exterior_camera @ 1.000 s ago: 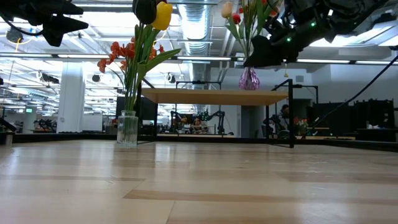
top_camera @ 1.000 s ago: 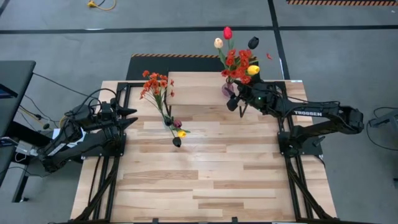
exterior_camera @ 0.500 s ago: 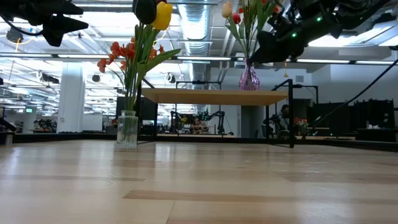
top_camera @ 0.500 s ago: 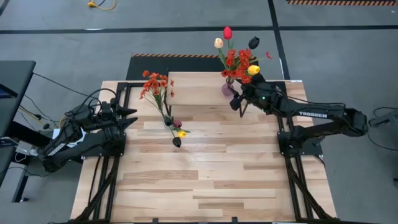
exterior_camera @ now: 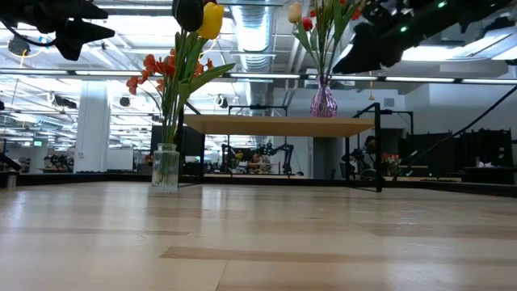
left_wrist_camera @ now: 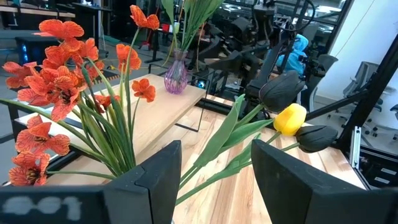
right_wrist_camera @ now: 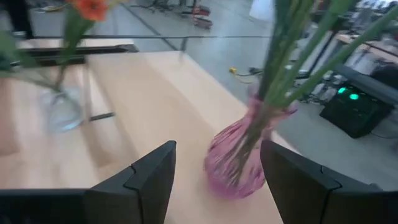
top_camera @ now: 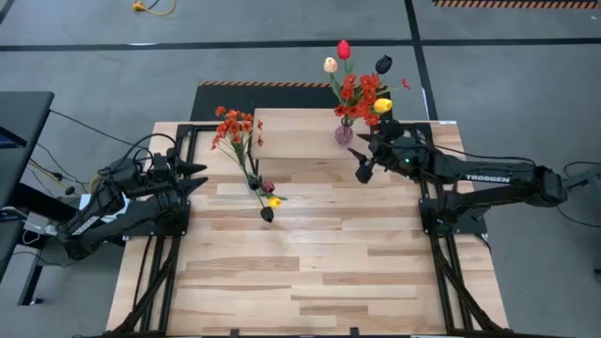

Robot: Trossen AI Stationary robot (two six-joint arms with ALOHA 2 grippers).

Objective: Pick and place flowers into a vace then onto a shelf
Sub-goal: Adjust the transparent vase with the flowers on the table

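Note:
A pink glass vase (top_camera: 345, 134) stands by its base on the light wood shelf (top_camera: 291, 131), holding red, cream, yellow and dark flowers (top_camera: 362, 89). In the low view the pink vase (exterior_camera: 324, 103) sits on the shelf top (exterior_camera: 283, 125). A clear vase (exterior_camera: 165, 167) stands on the table left of the shelf, with orange sprays, a yellow tulip and dark tulips (top_camera: 246, 155). My right gripper (top_camera: 362, 171) hangs open just nearer than the pink vase (right_wrist_camera: 239, 158), apart from it. My left gripper (top_camera: 194, 178) waits open at the table's left, facing the clear vase's flowers (left_wrist_camera: 74, 93).
The shelf's thin black legs (exterior_camera: 378, 153) stand on the slatted tabletop (top_camera: 310, 263). The near half of the table shows bare wood. The clear vase's stems lean toward the near side (top_camera: 268, 207). Black frames (top_camera: 169, 235) carry both arms at the table's sides.
My right gripper has drawn back from the pink vase toward the table's near and right edges and risen a little, its fingers still apart. The pink vase and its flowers stay upright on the shelf.

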